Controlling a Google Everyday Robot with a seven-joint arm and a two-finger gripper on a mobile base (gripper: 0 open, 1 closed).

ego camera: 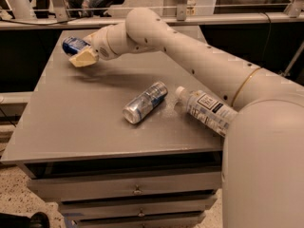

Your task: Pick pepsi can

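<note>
Seemingly the reach is done: the gripper sits at the pepsi can, which is held tilted between its fingers near the far left corner of the table. The grasp looks closed on it; lifting has begun. The arm stretches low across the table, past the silver can and bottle, wrist angled down-left.

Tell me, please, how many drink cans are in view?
2: the pepsi can at the gripper, far left; a silver and light-blue can lying at the table centre. Others may hide behind the arm.
</note>
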